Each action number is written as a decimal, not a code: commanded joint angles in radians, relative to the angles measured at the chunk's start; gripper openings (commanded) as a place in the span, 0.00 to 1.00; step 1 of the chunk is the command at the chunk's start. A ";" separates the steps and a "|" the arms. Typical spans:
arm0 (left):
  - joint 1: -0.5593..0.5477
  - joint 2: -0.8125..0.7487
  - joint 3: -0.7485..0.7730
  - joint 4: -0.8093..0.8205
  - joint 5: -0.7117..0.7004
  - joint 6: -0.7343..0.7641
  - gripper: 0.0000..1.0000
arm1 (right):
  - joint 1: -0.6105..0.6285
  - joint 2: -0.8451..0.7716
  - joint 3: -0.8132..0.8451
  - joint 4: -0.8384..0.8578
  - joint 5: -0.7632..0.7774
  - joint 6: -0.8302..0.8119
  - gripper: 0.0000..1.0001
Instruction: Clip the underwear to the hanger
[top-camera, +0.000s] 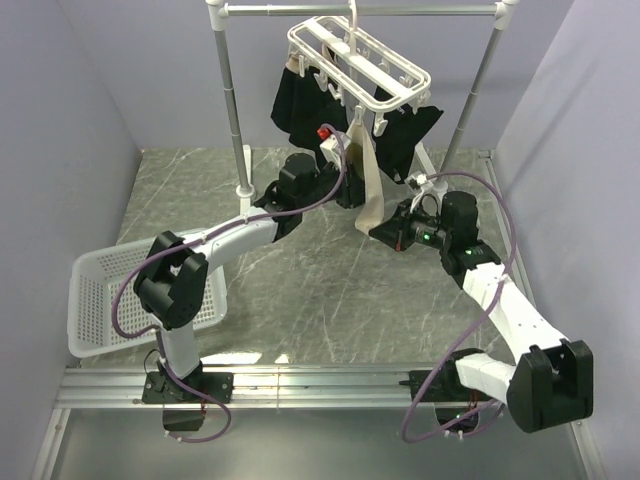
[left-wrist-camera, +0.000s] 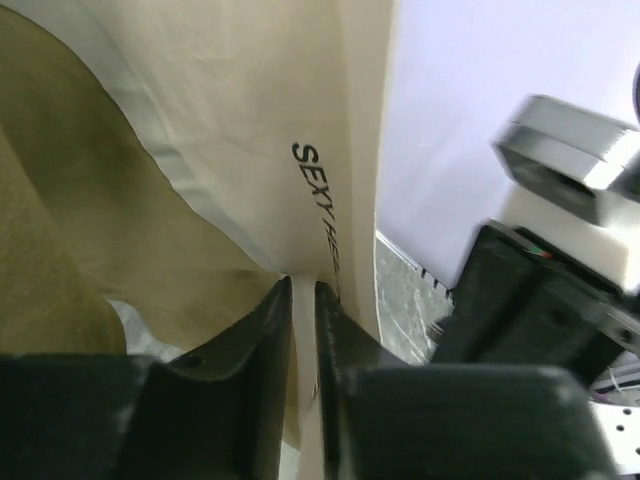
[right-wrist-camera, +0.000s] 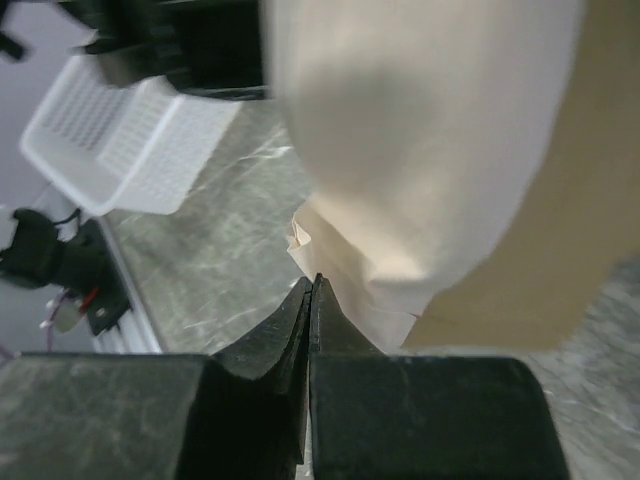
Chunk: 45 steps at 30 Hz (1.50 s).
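Left gripper (left-wrist-camera: 303, 292): narrow, letting go of underwear (left-wrist-camera: 250, 150).
Right gripper (right-wrist-camera: 311, 290): closed at fabric edge.
Risk: thin pinch slips before reaching hanger (top-camera: 358, 60).

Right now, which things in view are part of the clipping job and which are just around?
Job: underwear, hanger, left gripper letting go of the underwear, right gripper.
Just around: black garments, basket, pole rack.
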 joint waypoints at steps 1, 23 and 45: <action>0.013 -0.067 0.000 -0.016 0.034 0.019 0.27 | 0.002 0.035 0.002 0.075 0.100 -0.003 0.00; 0.119 -0.365 -0.143 -0.266 0.005 0.300 0.77 | 0.004 0.136 0.039 0.216 0.131 0.078 0.30; 0.168 -0.437 -0.109 -0.130 0.012 0.546 0.85 | -0.093 -0.120 0.295 0.068 0.267 0.021 0.68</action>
